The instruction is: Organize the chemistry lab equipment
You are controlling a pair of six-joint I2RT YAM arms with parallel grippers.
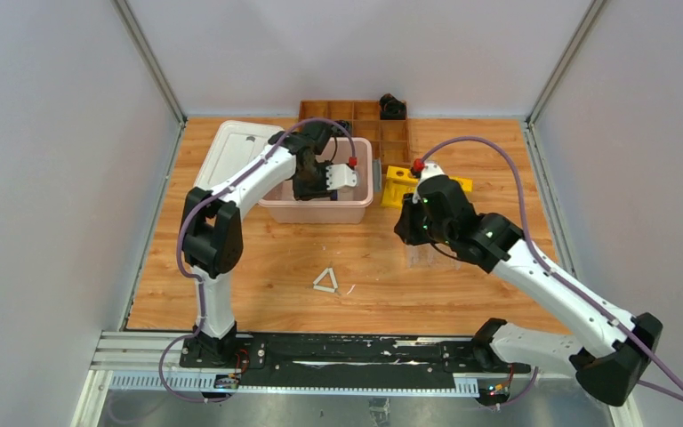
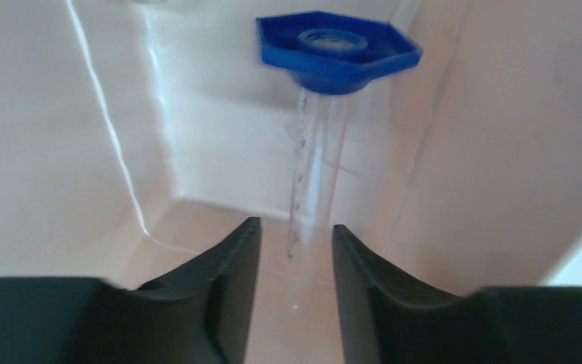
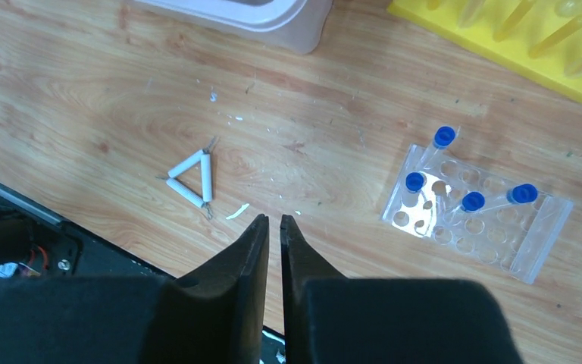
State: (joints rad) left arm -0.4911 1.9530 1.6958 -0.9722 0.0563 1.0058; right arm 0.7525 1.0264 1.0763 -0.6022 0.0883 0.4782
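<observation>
My left gripper [image 1: 313, 182] is down inside the pink tub [image 1: 316, 212]. In the left wrist view its fingers [image 2: 295, 227] stand apart around the lower end of a clear blue-capped tube [image 2: 314, 167], which leans against the tub wall [image 2: 61, 152]. The clear tube rack [image 3: 534, 235] lies on the table with several blue-capped tubes [image 3: 414, 182] in it; it also shows in the top view [image 1: 427, 255]. The small white triangle [image 3: 191, 178] lies on the wood [image 1: 325, 281]. My right gripper [image 3: 273, 220] is shut and empty above the table, between triangle and rack. The funnel and the tiny blue piece are out of view.
A white lid [image 1: 231, 147] lies left of the tub. A yellow rack [image 1: 400, 182] stands right of it. The brown wooden tray [image 1: 356, 114] with a black object [image 1: 392, 107] is at the back. A white sliver [image 3: 236, 211] lies near the triangle.
</observation>
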